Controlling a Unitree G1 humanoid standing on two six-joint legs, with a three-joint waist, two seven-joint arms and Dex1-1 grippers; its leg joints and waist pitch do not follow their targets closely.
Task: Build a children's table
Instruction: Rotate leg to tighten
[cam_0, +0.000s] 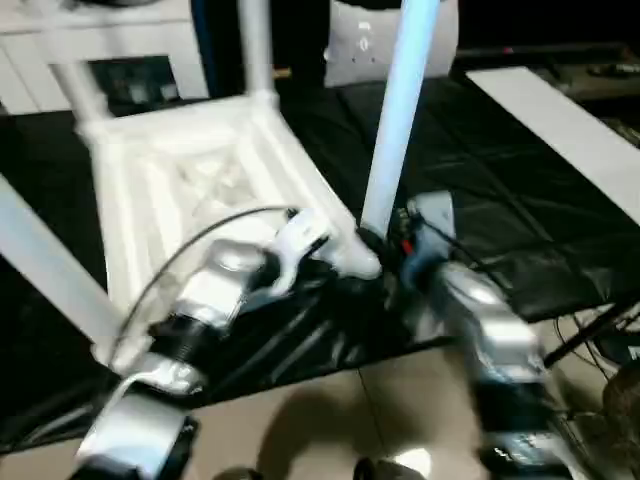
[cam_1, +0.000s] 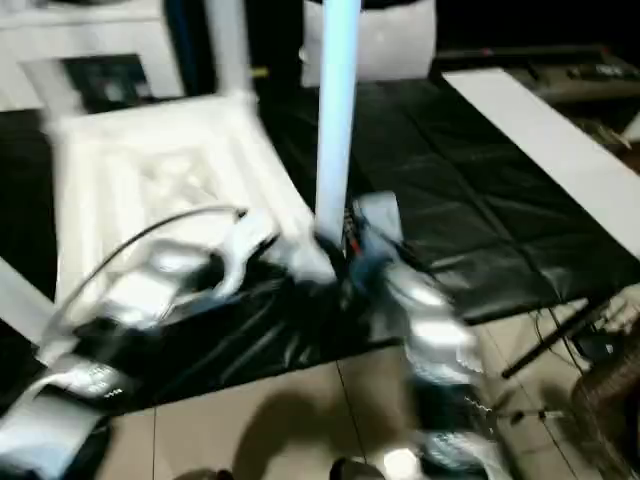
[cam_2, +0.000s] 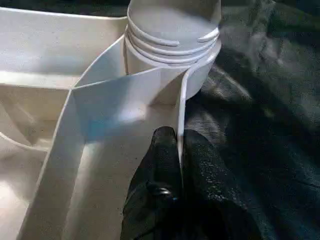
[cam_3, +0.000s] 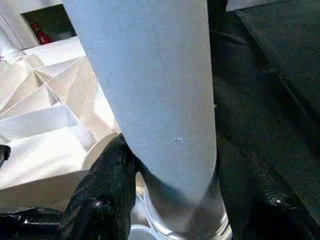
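My left claw (cam_2: 180, 150) is pressed together on the thin rim wall of the tabletop (cam_0: 190, 170), one black finger (cam_2: 155, 170) on each side of it, right next to the near corner socket (cam_2: 172, 55). The tabletop lies ribbed side up on black sheeting (cam_0: 500, 190), centre-left of the head view. My right claw (cam_3: 170, 200) is clamped round the lower end of a white tube leg (cam_0: 400, 110), fingers held about half spread by the tube; one finger (cam_3: 107, 190) shows lower left of the wrist frame. That leg stands nearly upright in the near corner socket, running from mid-frame up out the top edge. Threaded rings are visible at the joint in the left wrist view; can't tell how far it's seated. A second leg (cam_0: 255, 45) stands at the far corner, top centre-left. Another white tube (cam_0: 50, 265) crosses the left edge of the frame, tilted. White cabinet (cam_0: 110, 50) with a dark opening sits upper left. A flat white panel (cam_0: 570, 130) lies on the sheeting, upper right. Tan floor (cam_0: 330, 420) along the bottom.
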